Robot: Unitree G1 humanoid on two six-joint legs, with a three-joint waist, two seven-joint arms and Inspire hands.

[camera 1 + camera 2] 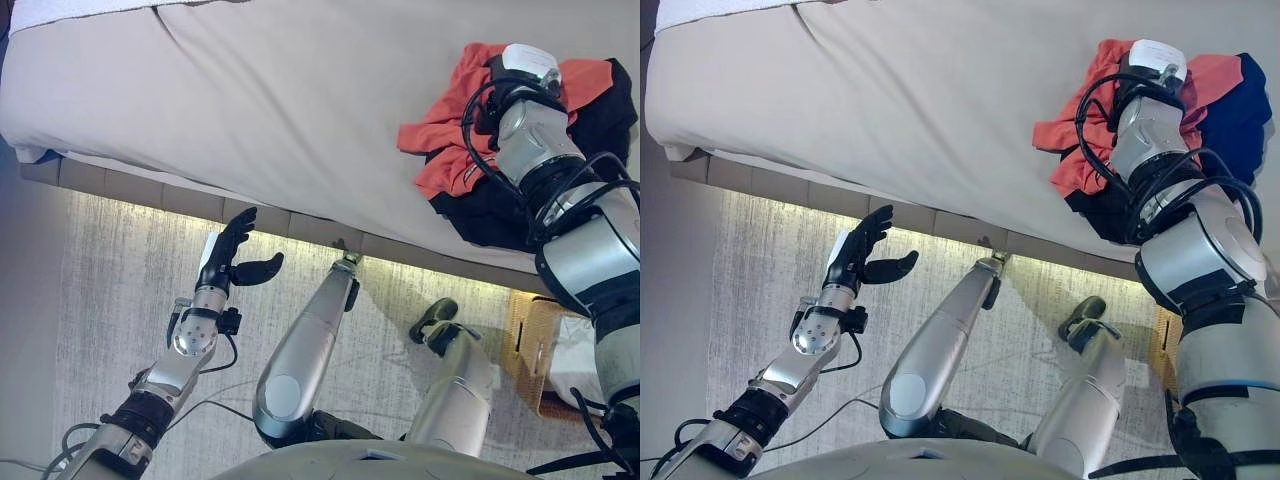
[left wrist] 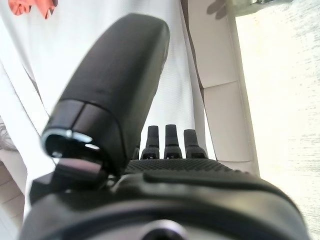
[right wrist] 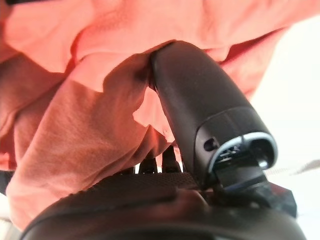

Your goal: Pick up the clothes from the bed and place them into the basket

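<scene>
Where the wide bed with its smooth beige cover (image 1: 280, 110) fills the upper part of the left eye view, a crumpled heap of clothes lies near its right-hand end, close to the near edge: a coral-orange cloth garment (image 1: 445, 135) on top, spread over a black garment (image 1: 490, 215) that reaches to the bed's far right. The right hand (image 1: 520, 75) sits on this heap, its wrist covering the orange cloth. The left hand (image 1: 232, 258) is off the bed, held in the air just in front of the bed's near edge and well apart from the heap, its fingers (image 1: 240, 225) straight and released, thumb out to the side. A light woven wicker basket (image 1: 528, 345) stands on the pale grey rug (image 1: 110, 290), below the bed's right end.

The right eye view shows the same layout; here the dark garment at the bed's far right looks dark blue (image 1: 1240, 110).

In the left wrist view the left hand's thumb stands up and the fingers (image 2: 171, 140) point straight toward the bed cover, touching nothing.

In the right wrist view the orange cloth fills nearly everything. The right hand's thumb (image 3: 200, 105) presses into a fold of it, and the fingers (image 3: 167, 161) are buried in the cloth, open and not gripping the orange garment.
</scene>
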